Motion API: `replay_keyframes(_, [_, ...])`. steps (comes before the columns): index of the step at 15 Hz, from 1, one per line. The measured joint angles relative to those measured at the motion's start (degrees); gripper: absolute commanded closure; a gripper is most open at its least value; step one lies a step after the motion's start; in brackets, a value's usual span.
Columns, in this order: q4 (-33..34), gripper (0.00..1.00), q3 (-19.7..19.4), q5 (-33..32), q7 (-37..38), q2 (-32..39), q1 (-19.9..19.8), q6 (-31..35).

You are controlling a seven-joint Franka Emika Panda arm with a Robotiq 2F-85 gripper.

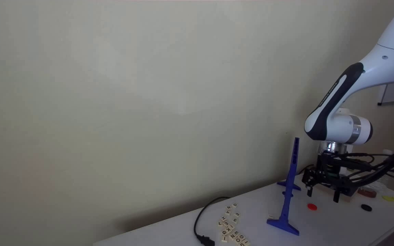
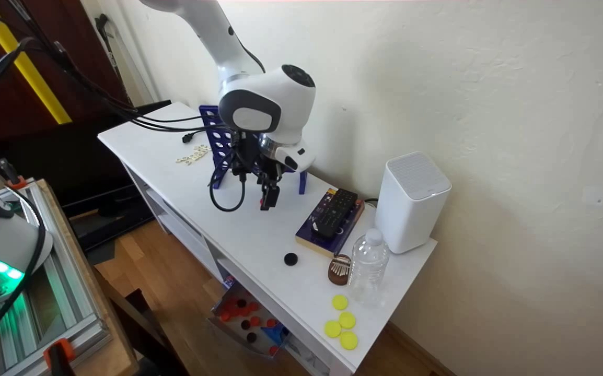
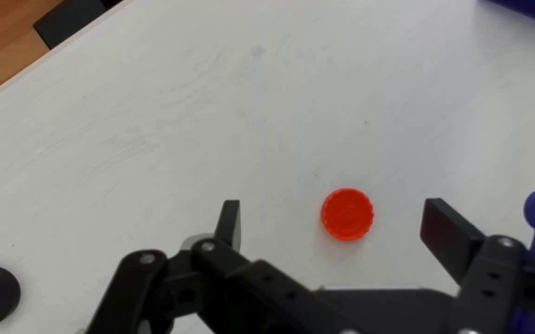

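Bright red round plastic disc, finely ridged rim, lying flat on scuffed white tabletop, below and apart from black two-fingered gripper

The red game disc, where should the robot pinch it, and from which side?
I'd pinch the red game disc by opposite edges of its bumpy rim, coming straight down from above. It lies flat on the white tabletop, thin and round, so its rim is probably best to squeeze. In the wrist view, the open gripper shows a finger on either side of it.
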Motion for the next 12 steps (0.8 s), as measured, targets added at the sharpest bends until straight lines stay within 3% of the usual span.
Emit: replay_keyframes(12, [3.6,0.00,0.7,0.1,3.3,3.6,0.2,0.0])
